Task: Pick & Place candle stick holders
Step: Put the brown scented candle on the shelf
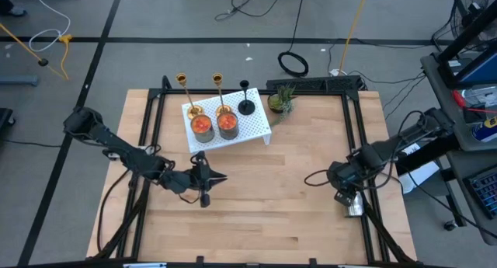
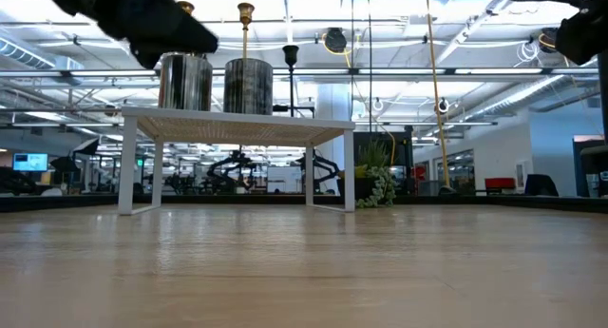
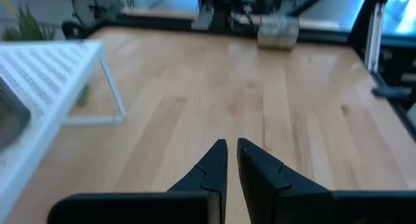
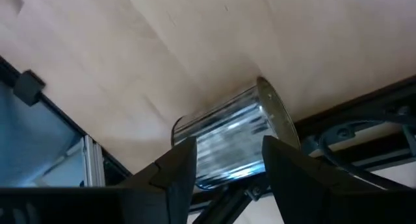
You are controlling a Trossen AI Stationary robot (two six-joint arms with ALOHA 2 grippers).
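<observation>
- Gold metal is forming two of the candle stick holders: the left gold holder point(image 1: 186, 95) and the right gold holder point(image 1: 220, 93) are standing on the white perforated rack point(image 1: 252, 125), along its far edge.
- Each gold holder is showing a thin stem above a round flared base; the long axis is running vertically, cup end up, as the low view is confirming for the right gold holder point(image 2: 246, 28).
- The black holder point(image 1: 246, 97) is standing on the rack, near its far right corner; it is shorter, of like shape, and is also pointing straight up point(image 2: 290, 62).
- Two metal cans point(image 1: 213, 125) with orange tops are sitting on the rack in front of the gold holders.
- A small green plant point(image 1: 281, 99) is sitting near the rack's right end.
- The left gripper point(image 1: 220, 175) is hovering over the wooden table point(image 1: 272, 198), in front of the rack; its fingers are standing nearly together with only a narrow gap and are gripping nothing point(image 3: 232, 160).
- The right gripper point(image 4: 229, 162) is positioned near the table's right edge, with its fingers spread on either side of a shiny metal can point(image 4: 227, 143) lying on its side; actual contact cannot be told.
</observation>
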